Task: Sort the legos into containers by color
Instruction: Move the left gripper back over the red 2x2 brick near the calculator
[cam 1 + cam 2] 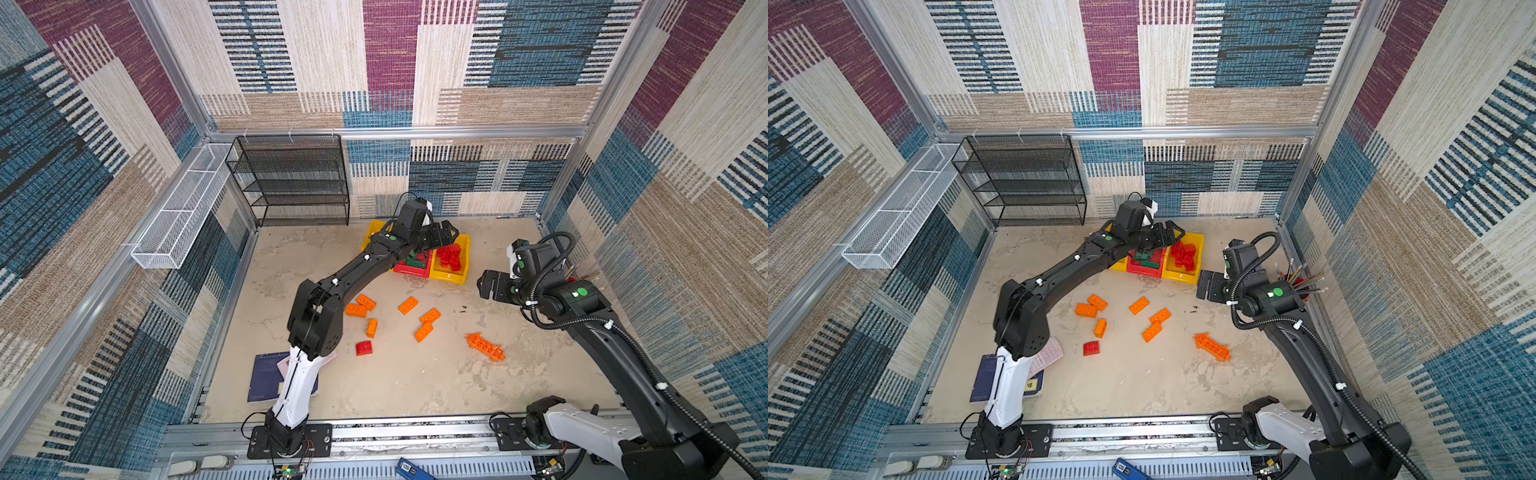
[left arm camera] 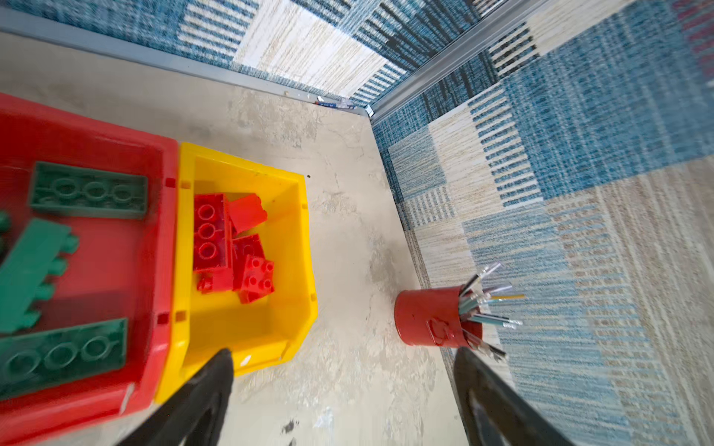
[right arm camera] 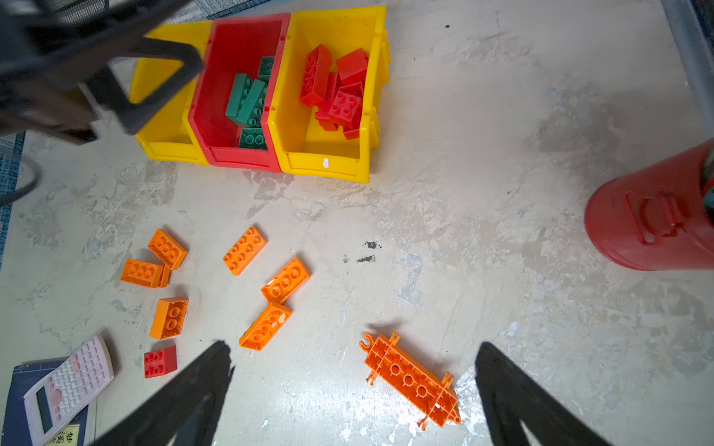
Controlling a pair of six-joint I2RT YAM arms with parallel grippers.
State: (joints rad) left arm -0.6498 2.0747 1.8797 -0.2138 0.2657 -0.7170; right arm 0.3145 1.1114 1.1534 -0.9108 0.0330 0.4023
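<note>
Sorting scene, part done. Your left hand (image 2: 344, 353) hangs above the row of containers at the far side of the tabletop (image 3: 463, 231), fingers spread wide with nothing between them. That fits a drop pose rather than a carry.

The three containers stand touching, sloped fronts toward the near side, so either arm can reach in from above. The red bin (image 3: 239, 162) in the middle holds the green bricks (image 3: 247, 100). The right yellow bin (image 3: 324, 170) holds a heap of red bricks (image 3: 336, 92). The left yellow bin (image 3: 166, 148) seems to hold nothing, though the left arm covers part of it. It is most likely kept for orange.

Six orange bricks (image 3: 245, 250) lie loose in the middle of the tabletop, well apart from the containers. One stray red brick (image 3: 160, 361) sits at the near-left edge of that group, near the pink calculator (image 3: 69, 386). The long orange lattice piece (image 3: 411, 380) lies flat to the right of the group.

Your right hand (image 3: 353, 347) is open and empty, held high on the right beside the red pencil cup (image 2: 432, 316). This keeps it out of the left arm's reach and faces it toward the lattice piece, the likeliest next pick for it.
</note>
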